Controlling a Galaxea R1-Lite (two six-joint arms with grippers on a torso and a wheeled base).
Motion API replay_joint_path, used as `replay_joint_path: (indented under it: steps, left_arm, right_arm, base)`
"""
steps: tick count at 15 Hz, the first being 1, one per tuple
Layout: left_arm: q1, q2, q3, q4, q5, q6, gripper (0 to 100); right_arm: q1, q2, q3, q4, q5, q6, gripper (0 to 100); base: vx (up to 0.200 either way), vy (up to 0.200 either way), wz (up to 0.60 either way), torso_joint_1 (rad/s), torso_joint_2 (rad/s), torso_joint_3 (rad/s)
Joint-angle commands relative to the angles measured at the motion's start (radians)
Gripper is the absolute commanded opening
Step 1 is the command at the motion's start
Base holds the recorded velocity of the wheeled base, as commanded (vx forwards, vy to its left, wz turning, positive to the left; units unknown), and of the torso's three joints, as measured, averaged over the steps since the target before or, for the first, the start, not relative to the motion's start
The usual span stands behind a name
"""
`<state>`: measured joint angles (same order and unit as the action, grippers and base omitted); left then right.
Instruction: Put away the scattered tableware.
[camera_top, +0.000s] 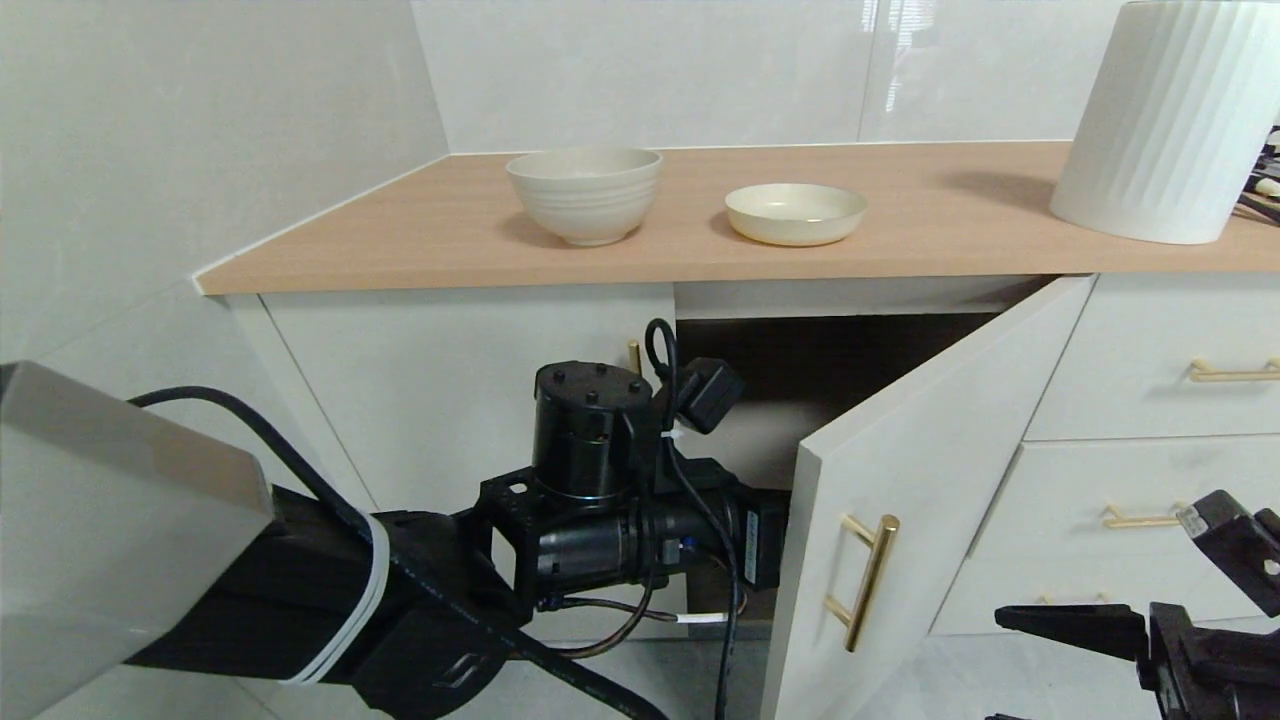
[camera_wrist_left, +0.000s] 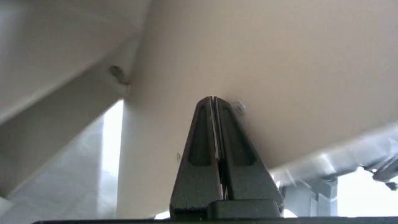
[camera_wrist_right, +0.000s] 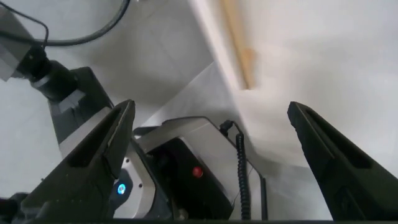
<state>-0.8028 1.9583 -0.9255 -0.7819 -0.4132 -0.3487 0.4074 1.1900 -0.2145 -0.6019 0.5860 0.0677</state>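
Left end effector (camera_wrist_left: 212, 102) pressed together behind open cabinet door (camera_top: 900, 450); right end effector (camera_wrist_right: 210, 106) spread wide, low beside door.

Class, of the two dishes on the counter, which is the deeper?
The ribbed bowl on the left; the dish to its right is shallow and low.

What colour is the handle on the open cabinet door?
Gold handle, clearest in the head view.

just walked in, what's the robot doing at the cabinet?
The cabinet door stands open. The left gripper, fingers shut on nothing, is down at the opening behind that door. The right gripper hangs open and empty, low on the door's outer side. The bowl and shallow dish sit on the counter, not yet put away.
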Motion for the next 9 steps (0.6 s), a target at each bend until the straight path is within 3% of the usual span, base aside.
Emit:
replay_joint_path:
  steps: [1, 8, 9]
  left_arm:
    - [-0.013, 0.030, -0.042, 0.001, -0.004, -0.001, 0]
    - [-0.041, 0.062, -0.150, 0.072, 0.004, -0.004, 0]
    - [-0.042, 0.073, -0.165, 0.089, 0.004, -0.004, 0]
  right_arm:
    - [-0.002, -0.009, 0.021, -0.001, 0.000, 0.000, 100]
    - [-0.002, -0.069, 0.032, 0.001, 0.002, 0.000, 100]
    - [-0.001, -0.073, 0.032, 0.001, 0.002, 0.000, 100]
  base:
    - [-0.200, 0.000, 0.00, -0.002, 0.00, 0.002]
    - [0.000, 0.000, 0.00, 0.000, 0.00, 0.000]
    - [-0.200, 0.000, 0.00, -0.002, 0.00, 0.002]
